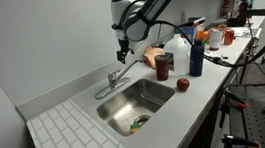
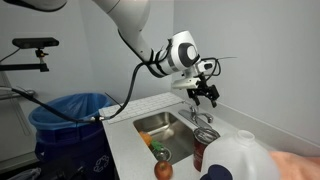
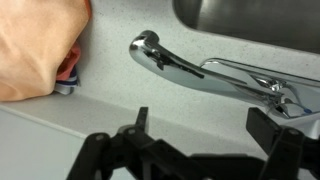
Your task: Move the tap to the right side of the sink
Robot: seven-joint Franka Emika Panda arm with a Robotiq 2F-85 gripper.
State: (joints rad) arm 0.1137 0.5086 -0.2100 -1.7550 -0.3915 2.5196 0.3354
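The chrome tap (image 1: 114, 81) stands on the white counter at the far rim of the steel sink (image 1: 136, 104). Its slim spout points along the rim. In the wrist view the tap (image 3: 185, 68) lies across the middle, its base at the right, with the sink (image 3: 250, 20) at the top right. My gripper (image 1: 122, 55) hangs just above the tap, open and empty, not touching it. Its two dark fingers (image 3: 203, 125) show wide apart at the bottom of the wrist view. In an exterior view the gripper (image 2: 205, 95) hovers over the tap (image 2: 199, 118) beside the sink (image 2: 165, 130).
A red apple (image 1: 183, 83), a blue bottle (image 1: 196, 57), a white jug (image 1: 178, 54) and an orange cloth (image 3: 35, 45) stand near the sink. A white tiled area (image 1: 69, 137) lies beside the basin. A blue bin (image 2: 70, 115) stands by the counter.
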